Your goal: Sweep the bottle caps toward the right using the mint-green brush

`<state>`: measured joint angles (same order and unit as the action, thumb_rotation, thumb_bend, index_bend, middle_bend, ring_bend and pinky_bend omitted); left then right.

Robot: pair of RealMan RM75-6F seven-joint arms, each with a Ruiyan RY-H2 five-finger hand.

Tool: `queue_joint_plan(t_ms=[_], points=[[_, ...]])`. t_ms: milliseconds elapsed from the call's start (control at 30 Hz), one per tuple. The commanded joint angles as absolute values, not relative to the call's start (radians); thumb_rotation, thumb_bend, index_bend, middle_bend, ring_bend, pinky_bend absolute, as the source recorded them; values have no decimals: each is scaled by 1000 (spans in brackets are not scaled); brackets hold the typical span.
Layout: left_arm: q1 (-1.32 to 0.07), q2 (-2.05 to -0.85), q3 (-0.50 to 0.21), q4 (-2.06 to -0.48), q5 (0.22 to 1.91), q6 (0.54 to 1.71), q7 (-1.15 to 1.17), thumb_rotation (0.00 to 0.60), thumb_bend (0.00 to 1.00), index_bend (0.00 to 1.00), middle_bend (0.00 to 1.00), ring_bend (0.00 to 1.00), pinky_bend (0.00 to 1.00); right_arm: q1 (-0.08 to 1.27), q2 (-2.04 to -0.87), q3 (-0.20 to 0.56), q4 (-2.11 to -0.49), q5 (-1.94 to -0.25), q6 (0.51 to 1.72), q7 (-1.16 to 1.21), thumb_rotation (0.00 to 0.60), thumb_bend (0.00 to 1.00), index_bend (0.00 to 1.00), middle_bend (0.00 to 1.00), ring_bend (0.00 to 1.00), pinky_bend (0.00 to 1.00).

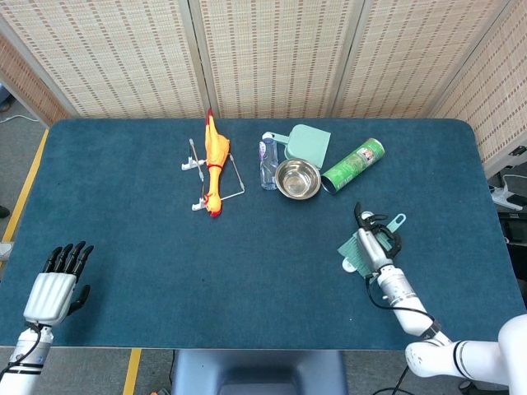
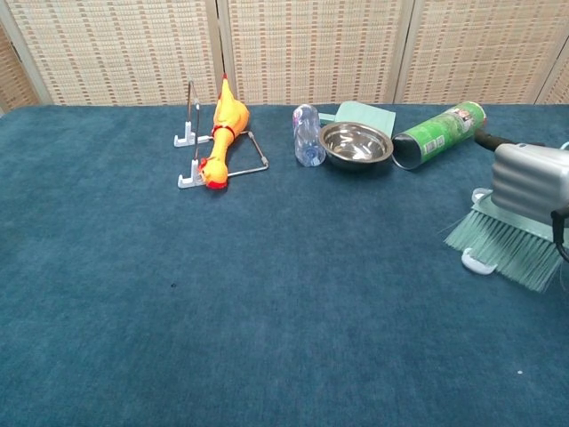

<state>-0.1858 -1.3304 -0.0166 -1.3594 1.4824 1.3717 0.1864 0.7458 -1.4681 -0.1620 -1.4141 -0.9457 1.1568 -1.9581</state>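
Observation:
My right hand [image 1: 376,241] grips the mint-green brush [image 1: 352,249] at the right side of the blue table [image 1: 123,214]. In the chest view that hand [image 2: 531,181] holds the brush [image 2: 504,242] with its bristles fanned down onto the cloth. A white bottle cap [image 2: 478,261] lies against the near edge of the bristles. The green cap is hidden from both views. My left hand [image 1: 54,287] rests at the table's near left corner, fingers apart, holding nothing.
At the back stand a rubber chicken [image 1: 215,156] on a wire rack [image 1: 198,169], a clear bottle [image 1: 268,160], a steel bowl [image 1: 297,178], a mint dustpan [image 1: 308,144] and a green can [image 1: 354,164] lying on its side.

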Motion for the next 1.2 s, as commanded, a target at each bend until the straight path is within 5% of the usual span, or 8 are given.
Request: queue_joint_plan(t_ms=[33,500,667,1000,1200], points=[[-187,-1332,-18,-1360,1480,1369,191,600,435,0,0,0,84,737,-1455,-168,-1370,-945,1154,-1917,600,353,880,781,437,54],[-189,-1340,-17,-1352,1475,1363,202,600,436,0,0,0,84,693,-1420,-167,-1214,-961,1205,-1868,600,353,882,781,441,54],[-188,-1343,-16,-1355,1479,1369,211,600,436,0,0,0,84,681,-1386,-134,-1209,-1058,1221,-1629,600,354,883,781,446,54],[-189,-1345,-14,-1357,1478,1364,214,600,436,0,0,0,84,652,-1287,-51,-1340,-1166,1293,-1323,600,354,886,783,446,54],[-193,-1346,-12,-1354,1478,1356,212,600,436,0,0,0,84,660,-1326,-1,-1386,-1155,1277,-1295,600,354,888,785,455,60]])
